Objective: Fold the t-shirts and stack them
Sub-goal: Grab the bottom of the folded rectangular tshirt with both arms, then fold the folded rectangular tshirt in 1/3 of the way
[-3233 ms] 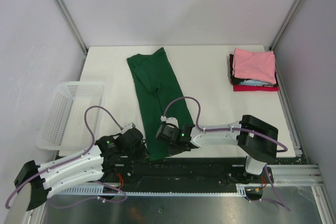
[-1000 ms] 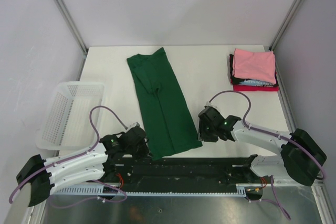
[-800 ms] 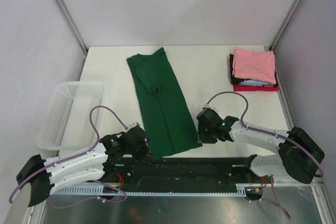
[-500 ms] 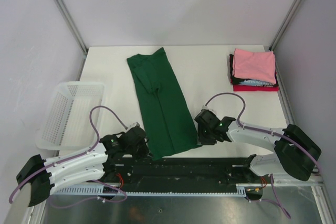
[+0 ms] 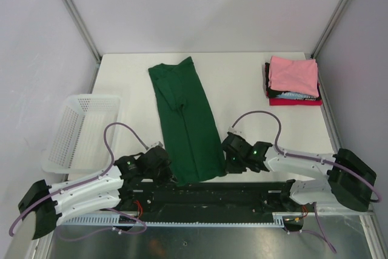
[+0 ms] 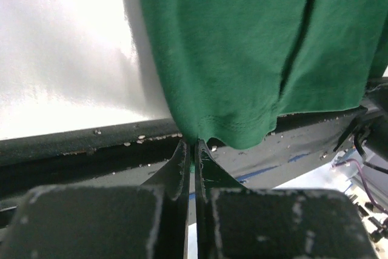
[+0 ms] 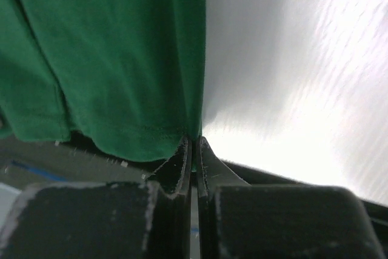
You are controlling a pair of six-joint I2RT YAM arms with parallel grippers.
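- Centrally, dark green t-shirt (image 5: 187,125) lies lengthwise on the table (image 5: 242,77), hem nearest.
- Left gripper (image 6: 194,148): jaws pinched on the hem's left corner.
- Right gripper (image 7: 194,145): jaws pinched on the hem's right corner.
- Folded shirts (image 5: 293,80): stacked, far right corner.

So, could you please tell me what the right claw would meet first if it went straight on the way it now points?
The green t-shirt: the right claw is shut on its near hem corner, so it would likely push straight into that cloth, bunching it on the table.
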